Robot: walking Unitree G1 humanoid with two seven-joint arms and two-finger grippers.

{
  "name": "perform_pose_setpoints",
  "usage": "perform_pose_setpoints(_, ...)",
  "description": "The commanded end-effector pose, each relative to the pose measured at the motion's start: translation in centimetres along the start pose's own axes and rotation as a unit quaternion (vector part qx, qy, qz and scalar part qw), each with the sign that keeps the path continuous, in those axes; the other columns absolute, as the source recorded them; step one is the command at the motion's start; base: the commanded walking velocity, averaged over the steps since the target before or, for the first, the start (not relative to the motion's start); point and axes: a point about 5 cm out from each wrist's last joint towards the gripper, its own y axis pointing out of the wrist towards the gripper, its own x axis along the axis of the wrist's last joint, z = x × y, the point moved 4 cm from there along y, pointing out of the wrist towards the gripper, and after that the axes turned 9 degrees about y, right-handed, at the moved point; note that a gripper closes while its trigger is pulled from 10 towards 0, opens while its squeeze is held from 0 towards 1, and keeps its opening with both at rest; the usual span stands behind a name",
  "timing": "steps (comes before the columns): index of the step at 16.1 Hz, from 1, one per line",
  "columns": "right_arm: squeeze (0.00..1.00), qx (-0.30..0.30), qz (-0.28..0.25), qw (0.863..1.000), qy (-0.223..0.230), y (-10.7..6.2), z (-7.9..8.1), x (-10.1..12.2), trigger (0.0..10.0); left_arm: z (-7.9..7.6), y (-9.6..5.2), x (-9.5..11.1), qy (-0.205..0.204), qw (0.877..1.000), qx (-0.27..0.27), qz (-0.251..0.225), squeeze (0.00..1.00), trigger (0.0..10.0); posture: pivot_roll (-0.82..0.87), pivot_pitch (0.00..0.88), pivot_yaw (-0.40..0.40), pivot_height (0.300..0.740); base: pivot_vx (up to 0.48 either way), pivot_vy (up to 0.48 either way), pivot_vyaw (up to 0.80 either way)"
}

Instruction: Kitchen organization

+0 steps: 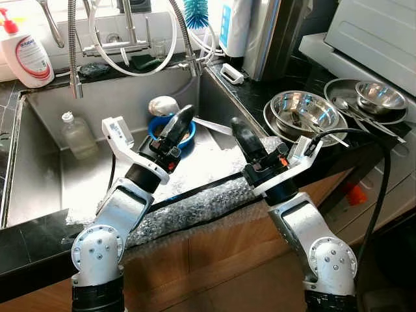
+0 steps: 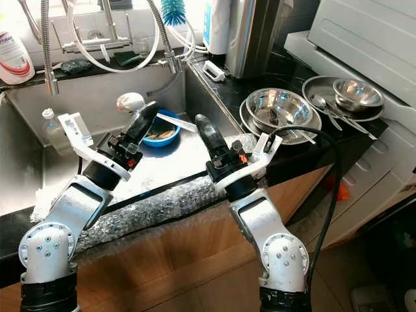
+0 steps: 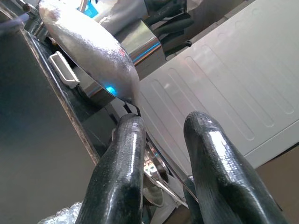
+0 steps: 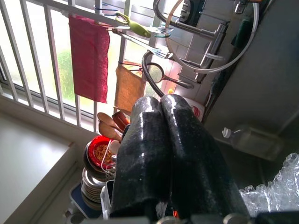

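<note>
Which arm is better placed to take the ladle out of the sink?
Right: it already holds the ladle by its handle. The left gripper is over the sink beside the ladle and blue bowl, fingers slightly apart. The right gripper is shut on the handle, nearer the counter.

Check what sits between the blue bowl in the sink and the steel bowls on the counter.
Between the blue bowl and the steel bowls, the left eye view shows a flat metal utensil, the sink's right wall, then black countertop.
</note>
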Motion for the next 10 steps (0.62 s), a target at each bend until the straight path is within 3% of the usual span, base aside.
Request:
perform_pose_setpoints(1, 0.0, 0.001, 0.008, 0.998, 0.06, -0.54, -0.53, -2.86, 10.0, -1.32, 0.15, 0.18, -0.001, 1.0, -0.03, -0.004, 0.0, 10.0, 0.02, 0.079, -0.037, 0.74, 0.0, 0.0, 0.0)
perform_pose_setpoints(10, 0.0, 0.02, 0.017, 0.997, 0.074, -0.71, 0.04, -3.11, 10.0, -1.22, 0.3, 0.13, -0.004, 1.0, -0.026, -0.007, 0.0, 10.0, 0.02, 0.081, -0.038, 0.74, 0.0, 0.0, 0.0)
